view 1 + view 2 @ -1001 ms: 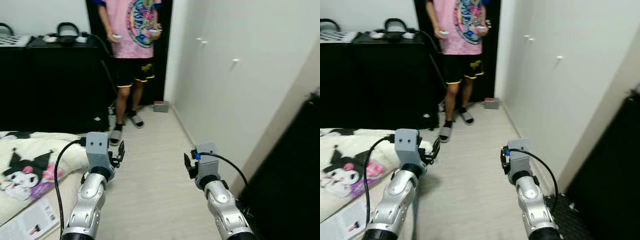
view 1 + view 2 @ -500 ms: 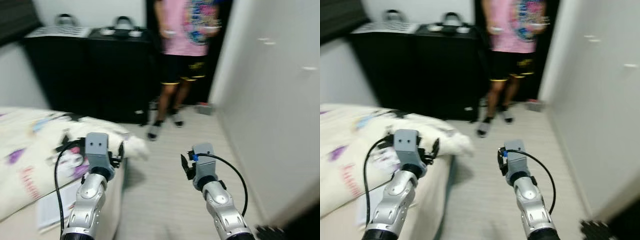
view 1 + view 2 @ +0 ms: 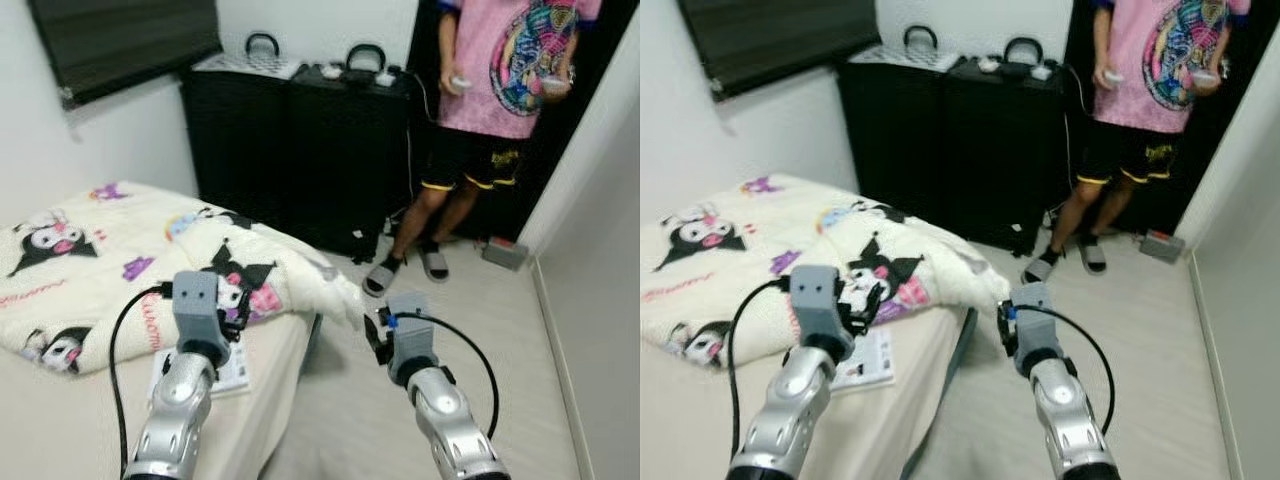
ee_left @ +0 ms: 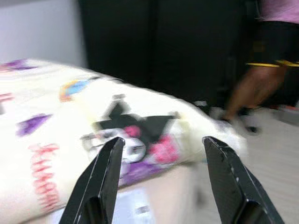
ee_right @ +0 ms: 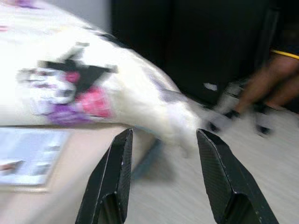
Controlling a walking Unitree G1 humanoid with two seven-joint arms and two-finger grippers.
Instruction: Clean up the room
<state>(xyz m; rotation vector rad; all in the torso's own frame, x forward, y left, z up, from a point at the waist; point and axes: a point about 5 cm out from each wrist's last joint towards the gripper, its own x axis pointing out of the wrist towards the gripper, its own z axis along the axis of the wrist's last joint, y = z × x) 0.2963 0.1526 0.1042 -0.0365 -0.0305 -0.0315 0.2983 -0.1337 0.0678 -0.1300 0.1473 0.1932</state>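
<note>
On one bed (image 3: 60, 420), one blanket (image 3: 120, 260), one booklet (image 3: 225, 370).

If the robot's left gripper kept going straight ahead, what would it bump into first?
Probably the blanket on the bed. The open left gripper points right at its cartoon print, with nothing between. The picture is blurred, so how far away it is stays unclear.
</note>
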